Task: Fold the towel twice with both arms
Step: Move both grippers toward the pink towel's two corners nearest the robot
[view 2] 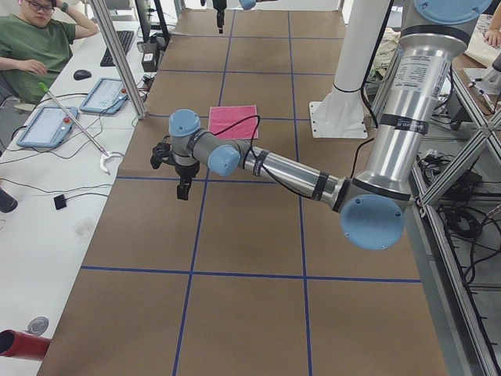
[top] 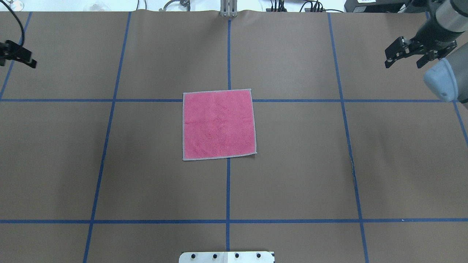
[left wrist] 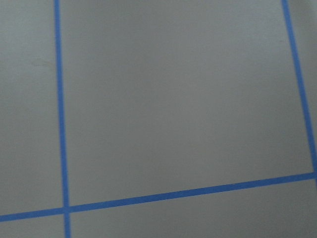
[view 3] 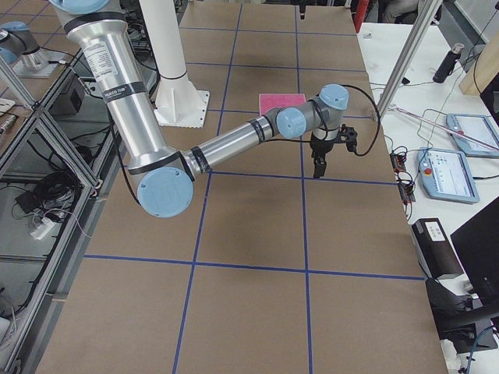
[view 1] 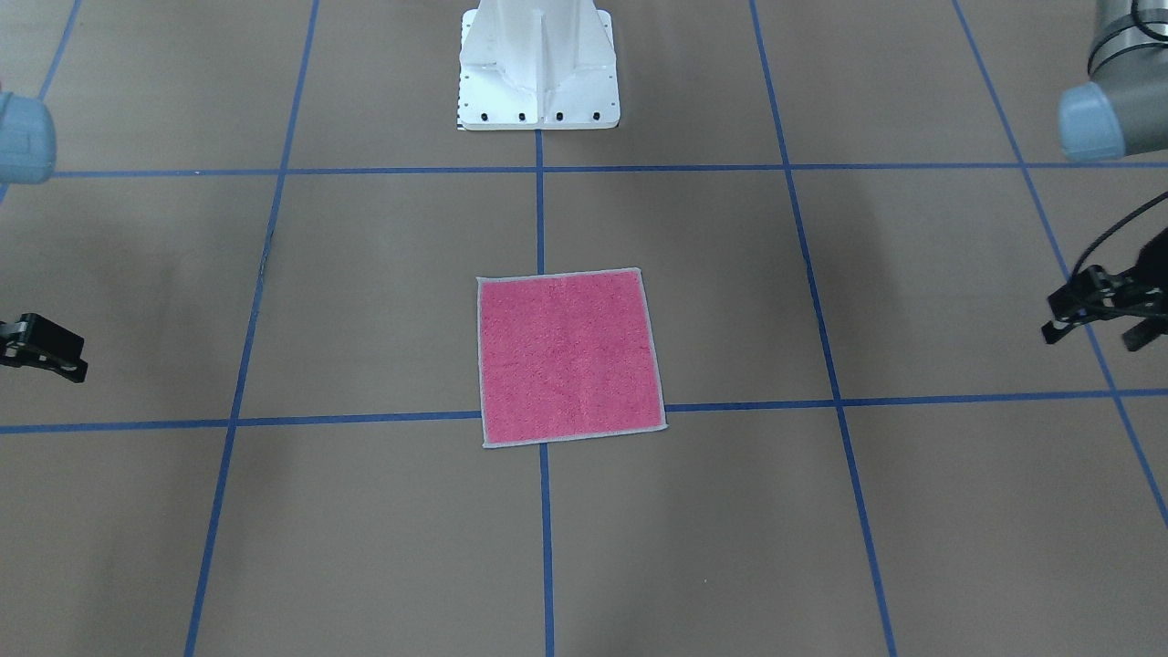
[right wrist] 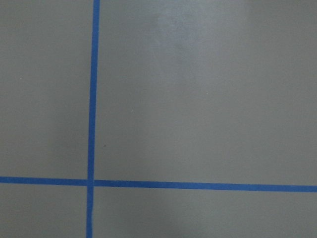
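Starting from the towel (top: 218, 124), we find it spread flat in a single layer, pink face up, at the middle of the worktop (top: 109, 164). It lies over a crossing of blue tape lines (top: 228, 190), and its grey border shows on all four sides. We judge that neither fold is made yet, so both are left to do. The left arm (view 2: 290, 174) and right arm (view 3: 234, 144) hang well apart from the cloth, out toward opposite ends of the worktop. Each arm's jaws stand wide and hold nothing. Both wrist views show only bare worktop and tape.
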Robot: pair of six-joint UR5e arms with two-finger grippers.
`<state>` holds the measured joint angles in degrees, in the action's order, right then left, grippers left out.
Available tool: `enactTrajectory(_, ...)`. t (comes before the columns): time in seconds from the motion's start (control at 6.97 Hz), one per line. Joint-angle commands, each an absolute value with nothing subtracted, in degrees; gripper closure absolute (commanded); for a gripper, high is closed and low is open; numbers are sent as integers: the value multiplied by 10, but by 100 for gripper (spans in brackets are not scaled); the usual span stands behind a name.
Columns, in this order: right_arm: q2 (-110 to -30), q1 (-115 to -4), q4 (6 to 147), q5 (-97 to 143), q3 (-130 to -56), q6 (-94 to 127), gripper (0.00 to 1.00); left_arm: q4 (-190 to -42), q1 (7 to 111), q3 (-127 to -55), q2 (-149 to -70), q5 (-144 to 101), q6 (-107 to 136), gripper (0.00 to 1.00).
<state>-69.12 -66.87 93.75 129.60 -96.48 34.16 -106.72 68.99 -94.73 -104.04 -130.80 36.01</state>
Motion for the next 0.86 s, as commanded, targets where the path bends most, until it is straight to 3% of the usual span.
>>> enactTrajectory(0.0,-721,-644,830,1297,-978,458,0,-1191,587,-945,-1078,-1310,689,0)
enactTrajectory(0.43,-723,-610,778,1343,-984,536,0,-1238,462,-950,-1164,-1221,955,0)
enactTrajectory(0.72,-682,-530,773,1348,-1000,601,0,-1238,402,-948,-1169,-1157,965,0)
